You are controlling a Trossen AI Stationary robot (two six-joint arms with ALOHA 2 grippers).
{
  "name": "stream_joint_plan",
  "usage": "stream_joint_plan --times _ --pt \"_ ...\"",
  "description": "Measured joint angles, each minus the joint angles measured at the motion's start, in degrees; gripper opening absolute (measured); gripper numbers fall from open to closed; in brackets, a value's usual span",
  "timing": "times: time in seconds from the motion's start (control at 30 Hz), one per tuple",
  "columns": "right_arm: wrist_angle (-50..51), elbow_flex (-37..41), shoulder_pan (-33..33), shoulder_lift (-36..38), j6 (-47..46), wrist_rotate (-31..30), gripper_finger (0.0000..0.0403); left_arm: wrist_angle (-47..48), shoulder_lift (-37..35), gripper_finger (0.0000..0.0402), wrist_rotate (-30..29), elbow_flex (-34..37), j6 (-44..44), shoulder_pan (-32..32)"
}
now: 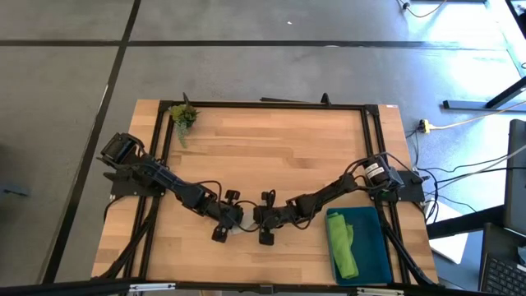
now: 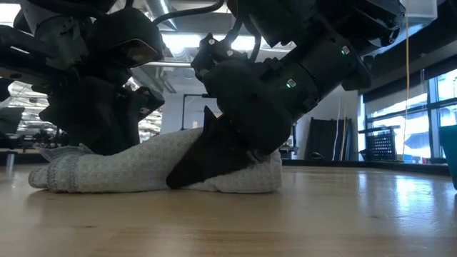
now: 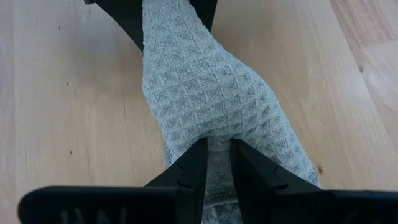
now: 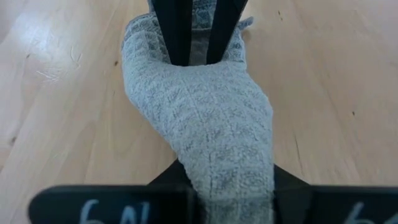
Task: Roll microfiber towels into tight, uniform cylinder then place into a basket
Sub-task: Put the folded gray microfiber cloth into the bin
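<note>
Both grippers clamped on the grey towel roll at the counter's front middle

Grey-beige towel [image 2: 153, 171] lies rolled into a long lumpy cylinder flat on the counter [image 1: 271, 148], near the front edge, about midway along it. In the high view it is almost fully hidden under the 2 grippers; only a pale sliver shows between them.

Left gripper [image 3: 217, 163]: fingers [image 3: 189, 168] narrowly apart, pinching a thin fold of the roll at one end. Waffle-weave cloth bulges out just past the fingertips. Gripper sits down on the counter surface, arm reaching in from the left edge.

Right gripper [image 4: 198, 186]: nearly closed, clamped on the opposite end of the same roll; cloth drapes over and hides the fingertips in its own wrist view. In the low view its dark fingers [image 2: 207, 157] press into the roll's middle-right part. Arm reaches in from the right edge. The 2 grippers face each other along the roll, close together.

Lime green towel [image 1: 343, 244] lies rolled inside the teal bin [image 1: 374, 247], along its left wall. Bin stands at the counter's front right corner, long side running front to back, well apart from the grippers.

Small plant sprig [image 1: 183, 117] sits at the back left corner.
</note>
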State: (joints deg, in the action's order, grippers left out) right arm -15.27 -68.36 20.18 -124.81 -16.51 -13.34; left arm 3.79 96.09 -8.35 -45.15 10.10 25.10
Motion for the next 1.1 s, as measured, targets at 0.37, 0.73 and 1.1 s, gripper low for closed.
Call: stream_joint_plan --times 0.37,0.73,1.1 --pt "-0.22 0.00 -0.07 -0.02 -0.61 0.20 0.0046 11.67 -6.17 0.0055 1.04 -5.61 0.40 0.13" --pt "5.49 0.19 -0.15 3.26 -0.61 3.10 0.0047 22.90 -9.80 0.0054 3.16 -7.79 7.11 0.60" --pt "25.51 0.15 2.59 18.53 -5.60 -14.08 0.0047 29.98 -13.88 0.0036 -0.16 -13.77 10.57 4.97"
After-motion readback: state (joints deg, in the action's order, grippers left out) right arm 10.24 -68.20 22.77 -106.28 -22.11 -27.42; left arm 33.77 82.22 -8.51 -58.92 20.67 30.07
